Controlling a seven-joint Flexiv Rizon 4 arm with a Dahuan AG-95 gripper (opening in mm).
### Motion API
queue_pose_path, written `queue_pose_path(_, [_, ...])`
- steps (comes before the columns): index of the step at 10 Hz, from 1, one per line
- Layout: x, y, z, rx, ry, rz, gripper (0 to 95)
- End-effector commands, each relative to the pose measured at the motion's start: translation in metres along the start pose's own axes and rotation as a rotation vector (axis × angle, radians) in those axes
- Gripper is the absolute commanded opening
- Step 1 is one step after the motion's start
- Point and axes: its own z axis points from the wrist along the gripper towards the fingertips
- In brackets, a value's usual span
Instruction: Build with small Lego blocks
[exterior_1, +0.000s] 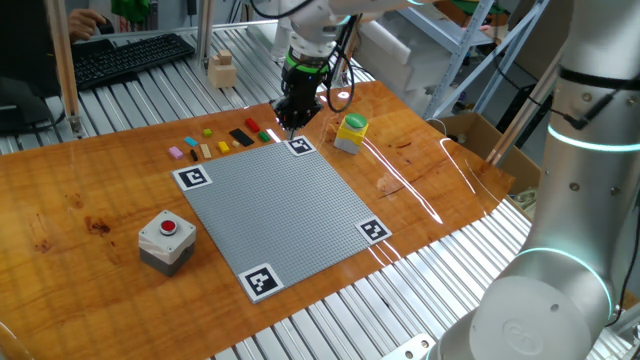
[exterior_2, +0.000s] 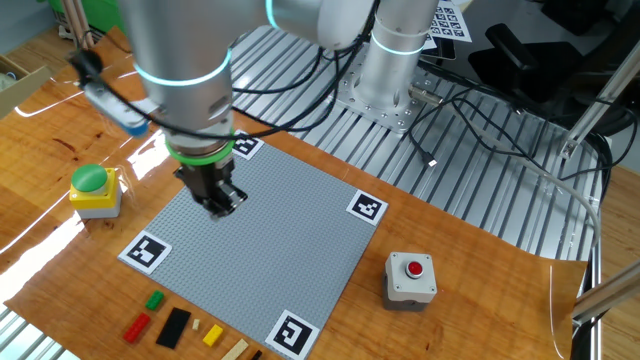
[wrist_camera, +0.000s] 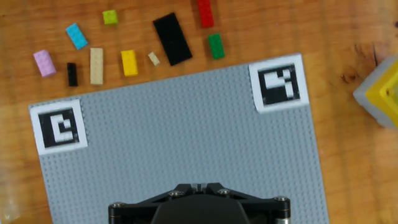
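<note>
The small Lego blocks lie in a loose row on the wooden table just beyond the grey baseplate (wrist_camera: 186, 124). In the hand view they are pink (wrist_camera: 44, 63), blue (wrist_camera: 76, 36), lime (wrist_camera: 111, 17), small black (wrist_camera: 72, 74), tan (wrist_camera: 96, 65), yellow (wrist_camera: 129, 63), large black (wrist_camera: 172, 38), red (wrist_camera: 205, 12) and green (wrist_camera: 216, 46). My gripper (wrist_camera: 199, 185) is shut and empty. It hangs above the baseplate (exterior_1: 280, 200) near the corner closest to the blocks (exterior_1: 241, 137). It also shows in one fixed view (exterior_1: 292, 122) and in the other fixed view (exterior_2: 222, 203).
A yellow box with a green top (exterior_1: 351, 132) stands beside the plate's far corner. A grey box with a red button (exterior_1: 166, 240) sits on the table near the plate. A pale wooden block (exterior_1: 221, 70) and a keyboard (exterior_1: 130, 55) lie beyond the table.
</note>
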Motion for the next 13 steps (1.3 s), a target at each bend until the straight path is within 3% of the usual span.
queue_pose_path(1, [-0.008,-0.005,0.003,0.002,0.006,0.004,0.0])
queue_pose_path(4, [-0.021,-0.012,0.010,0.002,0.005,-0.005,0.0])
queue_pose_path(6, [-0.020,-0.010,0.019,0.012,-0.006,0.008,0.0])
queue_pose_path(13, [-0.020,-0.009,0.020,0.005,0.002,0.019,0.0])
